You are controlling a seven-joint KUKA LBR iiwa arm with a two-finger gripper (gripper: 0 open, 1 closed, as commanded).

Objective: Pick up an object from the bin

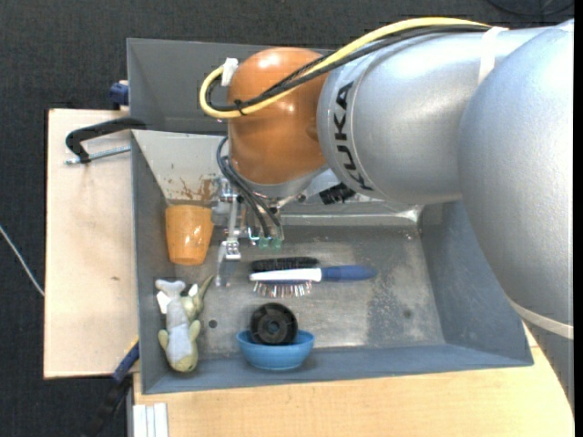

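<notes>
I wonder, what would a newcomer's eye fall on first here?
The silver arm with its orange wrist cover looms over the upper right of the grey metal bin, its gripper hanging beside an orange plastic cup near the left wall. In front lie a blue-handled bristle brush and a blue bowl holding a round black piece.

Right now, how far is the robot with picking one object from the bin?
Nothing looks done yet: the orange cup, the brush, the blue bowl with the black round piece and the pale toy all lie on the floor of the bin. In hand: the gripper is low between cup and brush. Left: the grasp and the lift.
</notes>
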